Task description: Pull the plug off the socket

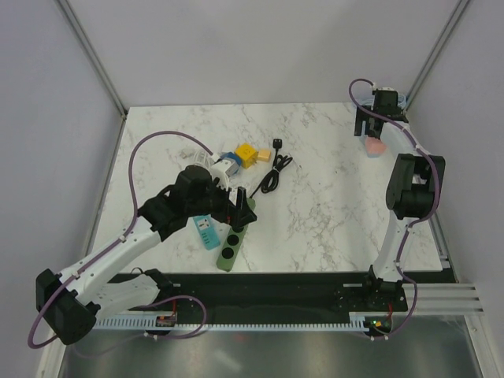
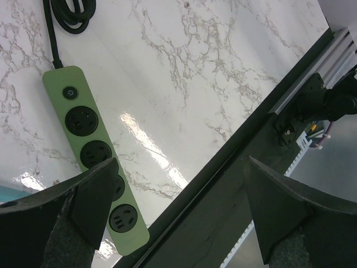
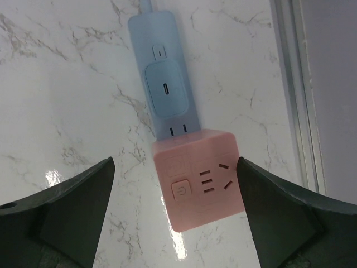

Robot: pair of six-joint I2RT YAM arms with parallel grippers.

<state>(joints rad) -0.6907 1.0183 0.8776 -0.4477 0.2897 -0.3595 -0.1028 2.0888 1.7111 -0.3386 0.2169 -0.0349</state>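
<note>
A pink cube plug [image 3: 201, 184] lies on the marble table near its right edge. The cube is stuck onto a light blue power strip that reaches out beyond it, and two of the strip's slots still show. My right gripper [image 3: 175, 159] hangs open above them, one finger on each side of the cube, touching nothing. From above, the pink plug [image 1: 376, 146] peeks out under the right gripper [image 1: 375, 135] at the back right. My left gripper [image 2: 182, 159] is open and empty over the table, beside a green power strip [image 2: 83, 139].
The green strip [image 1: 232, 244] has a black cord [image 1: 272, 173] coiled behind it. A teal socket block [image 1: 207, 231], a yellow cube [image 1: 246, 153] and a blue cube [image 1: 228, 164] lie near the left arm. A metal rail [image 3: 295, 95] runs just right of the pink plug.
</note>
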